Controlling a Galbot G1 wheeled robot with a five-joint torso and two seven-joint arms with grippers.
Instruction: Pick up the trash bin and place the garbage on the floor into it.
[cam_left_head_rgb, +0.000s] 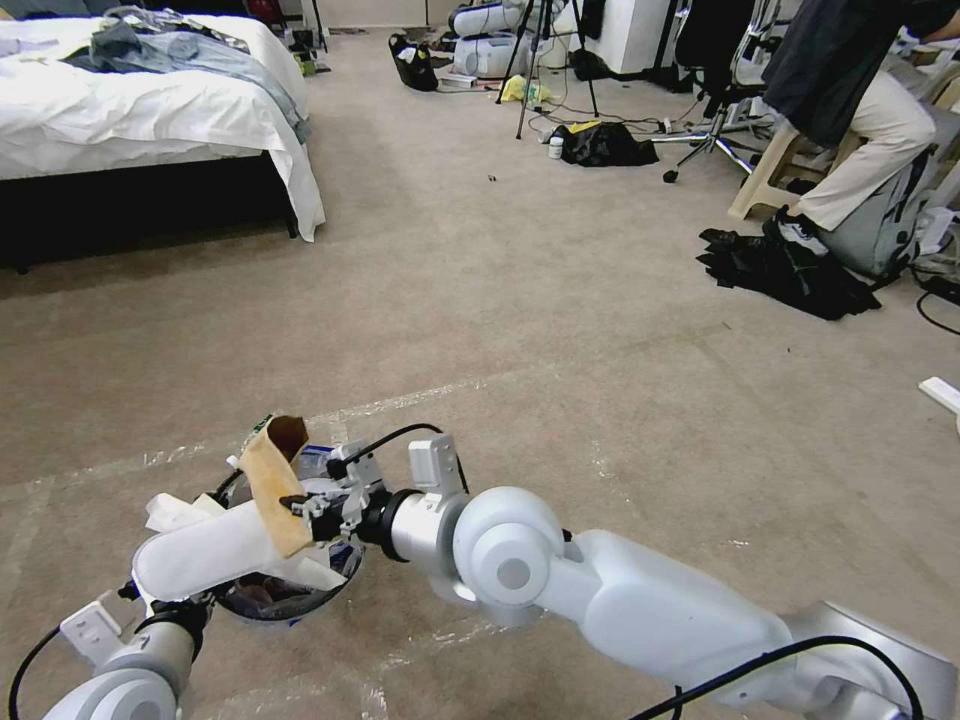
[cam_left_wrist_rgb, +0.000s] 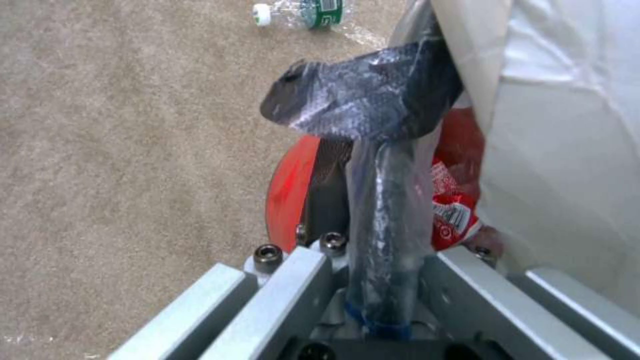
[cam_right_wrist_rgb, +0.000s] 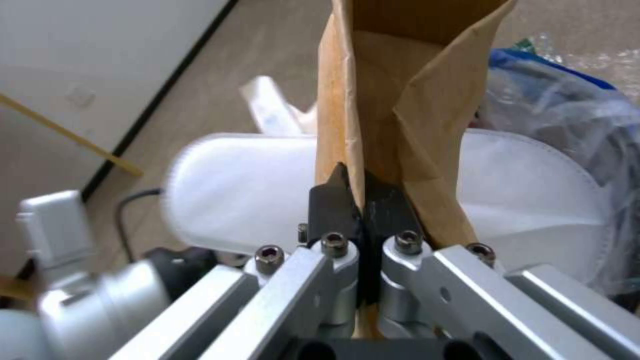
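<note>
My left gripper (cam_left_wrist_rgb: 383, 235) is clamped on the bin (cam_left_head_rgb: 290, 590) rim, holding it low over the floor (cam_left_head_rgb: 560, 330). My right gripper (cam_right_wrist_rgb: 360, 200) pinches the cardboard (cam_right_wrist_rgb: 400, 120) above the bin.

Floor (cam_left_head_rgb: 520, 300): beige short-pile carpet, crossed by worn whitish tape lines (cam_left_head_rgb: 420, 400) just ahead of the robot. Lying directly on it: 1 clear green-labelled bottle (cam_left_wrist_rgb: 303, 11), on its side; 2 black clothes heaps, 1 far ahead by the tripod (cam_left_head_rgb: 603, 146), 1 at right (cam_left_head_rgb: 785, 272) beside a seated person's foot. A bed (cam_left_head_rgb: 150, 110) stands at far left, with white sheets and grey clothing (cam_left_head_rgb: 180, 50) piled on top.
</note>
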